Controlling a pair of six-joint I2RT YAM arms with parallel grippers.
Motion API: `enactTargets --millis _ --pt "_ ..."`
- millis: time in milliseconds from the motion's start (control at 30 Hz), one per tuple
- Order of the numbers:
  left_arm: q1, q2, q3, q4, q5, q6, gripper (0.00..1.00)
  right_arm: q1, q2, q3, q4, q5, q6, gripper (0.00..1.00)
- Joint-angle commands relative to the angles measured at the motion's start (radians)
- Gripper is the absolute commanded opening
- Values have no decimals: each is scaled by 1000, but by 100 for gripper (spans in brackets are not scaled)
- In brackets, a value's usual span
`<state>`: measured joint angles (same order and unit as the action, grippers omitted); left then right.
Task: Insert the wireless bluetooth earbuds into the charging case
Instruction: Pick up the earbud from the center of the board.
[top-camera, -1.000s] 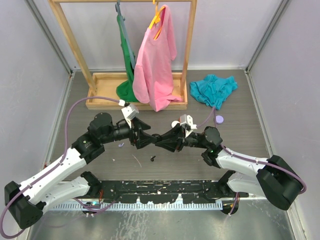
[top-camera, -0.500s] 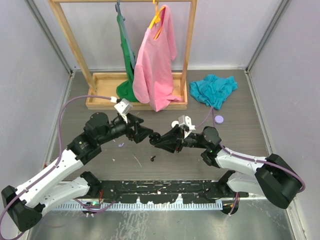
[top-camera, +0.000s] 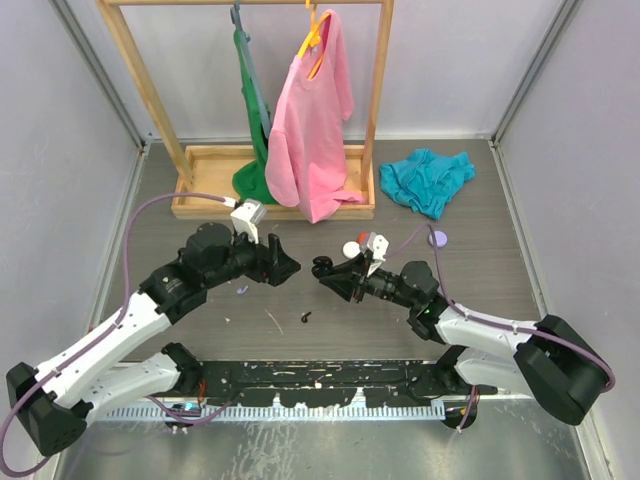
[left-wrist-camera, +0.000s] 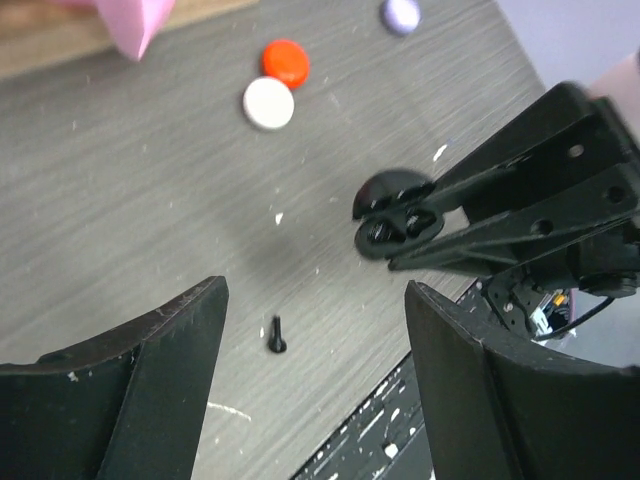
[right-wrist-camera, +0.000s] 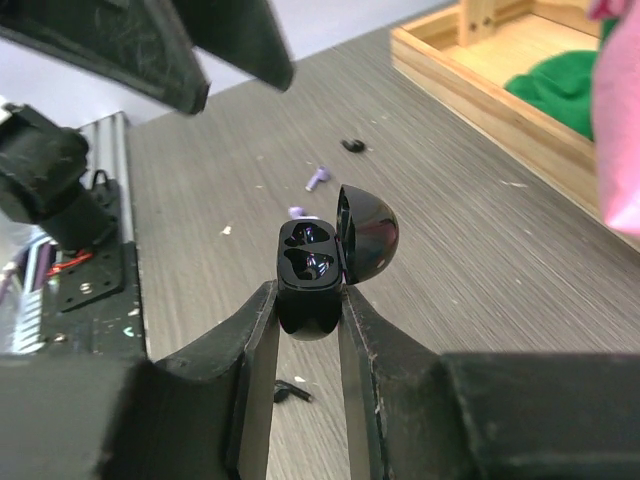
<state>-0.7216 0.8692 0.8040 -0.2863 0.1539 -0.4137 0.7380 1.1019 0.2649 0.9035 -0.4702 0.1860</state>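
Note:
My right gripper (right-wrist-camera: 308, 295) is shut on the black charging case (right-wrist-camera: 310, 270), held off the table with its lid (right-wrist-camera: 366, 232) swung open; both sockets look empty. From above, the case (top-camera: 321, 266) hangs at mid-table. My left gripper (top-camera: 288, 267) stands open just left of it, holding nothing. Between its fingers (left-wrist-camera: 150, 380) I see a black earbud (left-wrist-camera: 277, 335) lying on the table below. That black earbud (top-camera: 305, 319) lies in front of both grippers. Lilac earbuds (right-wrist-camera: 318, 179) lie on the table beyond the case.
A wooden clothes rack (top-camera: 275, 205) with a pink shirt (top-camera: 310, 130) and a green garment stands at the back. A teal cloth (top-camera: 427, 180) lies back right. Red (left-wrist-camera: 285, 62), white (left-wrist-camera: 268, 103) and lilac (left-wrist-camera: 400, 14) round pieces lie behind the grippers.
The grippers were tip to tip a second ago; my left gripper has drawn back to the left, leaving a gap. The right gripper has lowered the case and moved it slightly toward the back.

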Motion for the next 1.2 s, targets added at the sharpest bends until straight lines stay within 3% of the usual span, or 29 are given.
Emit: enactTargets --millis 0,333,467,633,867,1167 --pt "-44 35 -25 -81 -89 -127 72 3 -45 -19 15 167 -39 2" --pt "-317 187 -85 -141 -464 -277 70 2 -64 -92 89 325 -43 2" --pt "-419 294 -63 -157 -603 -307 69 3 -68 -106 104 371 -45 2" --pt "-515 496 24 -191 -679 -309 71 1 -77 -113 102 405 -48 2" --pt "-564 699 148 -297 -764 -317 72 1 -73 -112 102 411 -52 2" --pt "-564 797 173 -363 -795 -330 72 1 -72 -112 102 414 -53 2"
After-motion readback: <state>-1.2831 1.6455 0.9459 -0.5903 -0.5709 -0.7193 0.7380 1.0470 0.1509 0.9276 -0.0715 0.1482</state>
